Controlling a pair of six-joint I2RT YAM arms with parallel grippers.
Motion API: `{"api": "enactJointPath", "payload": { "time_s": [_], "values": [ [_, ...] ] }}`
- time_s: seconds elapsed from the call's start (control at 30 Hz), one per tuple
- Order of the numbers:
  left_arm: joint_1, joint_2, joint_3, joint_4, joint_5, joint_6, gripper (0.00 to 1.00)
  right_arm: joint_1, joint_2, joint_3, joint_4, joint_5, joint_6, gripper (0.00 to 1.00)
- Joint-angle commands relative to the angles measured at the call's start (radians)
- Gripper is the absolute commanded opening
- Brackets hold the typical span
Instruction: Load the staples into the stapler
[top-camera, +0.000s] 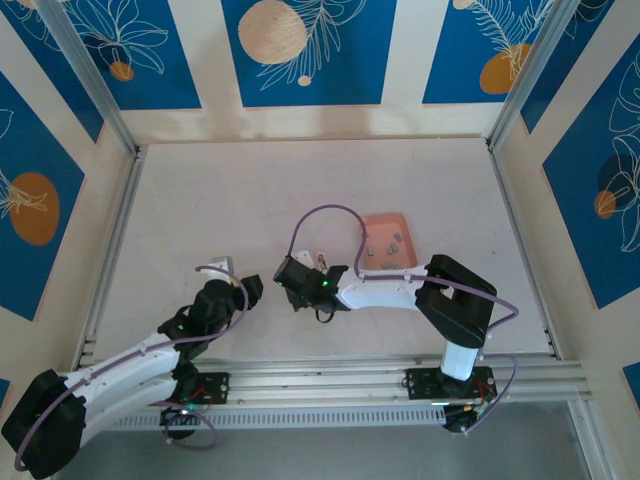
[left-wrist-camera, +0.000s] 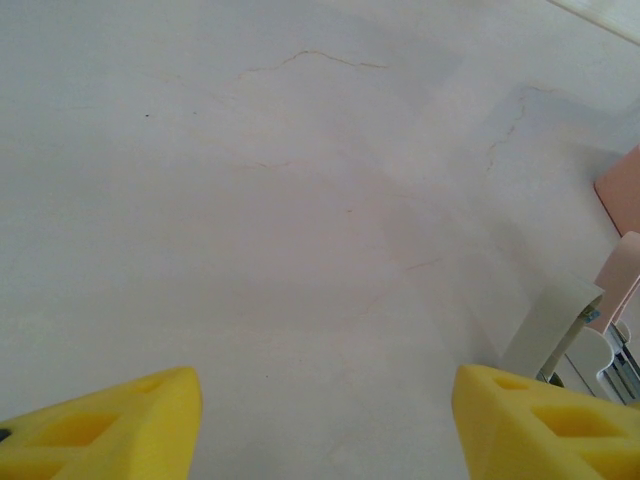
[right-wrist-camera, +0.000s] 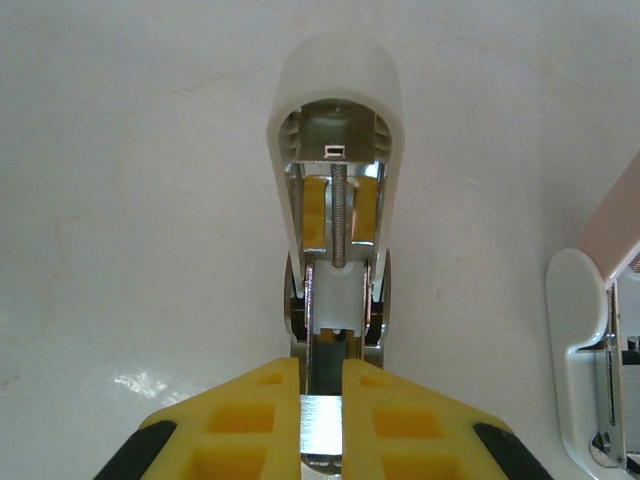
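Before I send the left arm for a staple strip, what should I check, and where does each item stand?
1. Stapler swung open, inside exposed: ok.
2. Right gripper shut on the stapler: ok.
3. Left gripper open and empty: ok.
4. Staples lying in the pink tray: ok.
5. Stapler channel free of old staples: cannot tell.
6. Straight path from left gripper to tray: likely not ok; the right arm lies across it.
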Motion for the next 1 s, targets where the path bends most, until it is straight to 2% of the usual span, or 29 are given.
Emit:
{"api": "enactJointPath", "payload": {
  "time_s": [0.0, 0.33, 0.67, 0.97],
  "values": [
    [0.014, -0.008, -0.01, -0.006, 0.001, 0.024, 0.67, -0.008, 0.021, 0.029, -0.006, -0.014, 0.016, 0.13],
    [0.014, -0.004, -0.01, -0.006, 0.0, 0.025, 0.67, -0.01, 0.024, 0.032, -0.017, 0.0, 0.019, 0.13],
    [0.014, -0.005, -0.011, -0.007, -0.002, 0.028, 0.67, 0.003, -0.052, -0.016, 0.047, 0.041, -0.009, 0.13],
    [0.013, -0.007, -0.01, -0.011, 0.001, 0.025, 0.67, -0.005, -0.013, 0.004, 0.018, 0.025, 0.0, 0.13]
  ]
}}
